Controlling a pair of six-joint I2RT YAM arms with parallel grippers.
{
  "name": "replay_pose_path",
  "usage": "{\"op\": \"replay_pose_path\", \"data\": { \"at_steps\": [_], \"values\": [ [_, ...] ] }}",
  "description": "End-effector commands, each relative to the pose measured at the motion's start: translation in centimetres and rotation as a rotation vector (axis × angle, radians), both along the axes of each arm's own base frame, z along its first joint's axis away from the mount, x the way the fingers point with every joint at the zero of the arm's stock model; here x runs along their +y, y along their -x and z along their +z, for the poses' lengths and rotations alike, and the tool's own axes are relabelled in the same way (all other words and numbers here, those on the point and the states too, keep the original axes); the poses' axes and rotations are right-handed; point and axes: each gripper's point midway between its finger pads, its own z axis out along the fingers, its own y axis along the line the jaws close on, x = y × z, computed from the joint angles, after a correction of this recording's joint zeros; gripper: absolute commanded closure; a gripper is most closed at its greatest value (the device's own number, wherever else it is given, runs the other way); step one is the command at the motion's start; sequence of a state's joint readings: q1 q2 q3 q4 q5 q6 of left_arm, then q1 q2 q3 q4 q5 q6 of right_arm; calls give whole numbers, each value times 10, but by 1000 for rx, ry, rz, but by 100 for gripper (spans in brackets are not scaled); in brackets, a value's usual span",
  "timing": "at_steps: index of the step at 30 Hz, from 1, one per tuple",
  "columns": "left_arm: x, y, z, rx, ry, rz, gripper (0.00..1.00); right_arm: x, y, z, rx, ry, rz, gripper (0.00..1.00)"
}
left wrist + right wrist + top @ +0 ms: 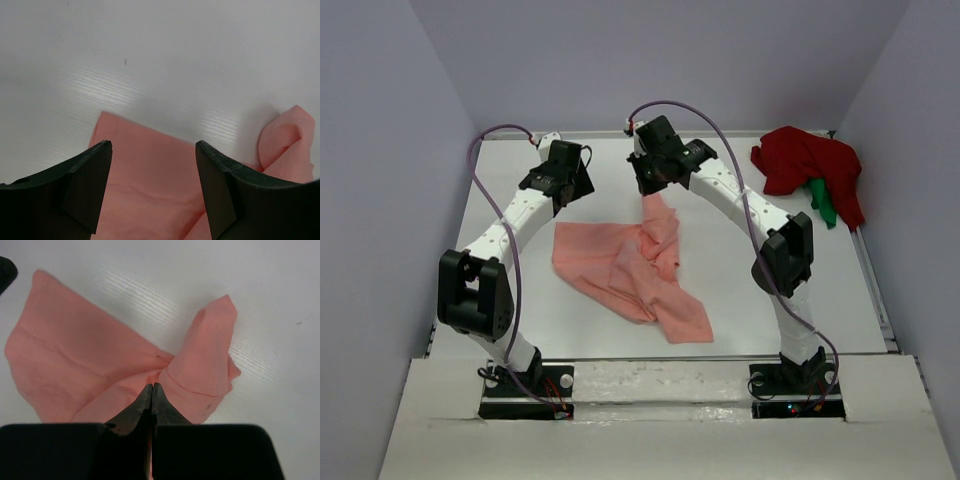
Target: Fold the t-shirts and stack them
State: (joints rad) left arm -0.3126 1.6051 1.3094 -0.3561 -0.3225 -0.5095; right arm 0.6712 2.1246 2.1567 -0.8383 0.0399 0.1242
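1. My left claw hangs wide open over the far left corner of the salmon-pink t-shirt and holds nothing.
2. That shirt lies in the middle of the table. It is rumpled, its layers bunched over one another, with one corner trailing toward my bases. No clean fold shows yet.
3. My right claw is fully closed but empty above the shirt's far edge, and the cloth lies below it.
4. At the far right, the dark red t-shirt sits heaped, with the green t-shirt poking out from under it. Neither is folded and nothing is stacked, so I judge the job barely begun.
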Motion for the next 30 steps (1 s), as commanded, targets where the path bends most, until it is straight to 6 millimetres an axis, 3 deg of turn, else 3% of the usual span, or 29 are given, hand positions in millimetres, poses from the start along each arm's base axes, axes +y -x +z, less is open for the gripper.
{"op": "replay_pose_path", "data": {
  "at_steps": [1, 11, 16, 19, 23, 26, 30],
  "values": [
    [18, -10, 54, -120, -47, 71, 18, -9, -7, -34, 58, 40, -38, 100],
    [15, -9, 81, -171, -10, 49, 13, -2, -7, -107, 164, 89, -21, 100],
    [17, -10, 81, -177, -18, 49, 13, -7, -7, -120, 179, 109, -65, 100],
    [15, -8, 77, -170, -13, 37, 12, -33, -7, -129, 167, 185, -203, 100],
    [14, -4, 79, -174, -2, 26, 13, -97, -6, -136, 107, 420, -480, 100],
    [12, -1, 81, -176, 5, 8, 12, -129, 2, -144, 69, 545, -579, 100],
    [12, 2, 76, -168, 1, 2, 12, -153, 14, -151, 49, 627, -656, 100]
  ]
}}
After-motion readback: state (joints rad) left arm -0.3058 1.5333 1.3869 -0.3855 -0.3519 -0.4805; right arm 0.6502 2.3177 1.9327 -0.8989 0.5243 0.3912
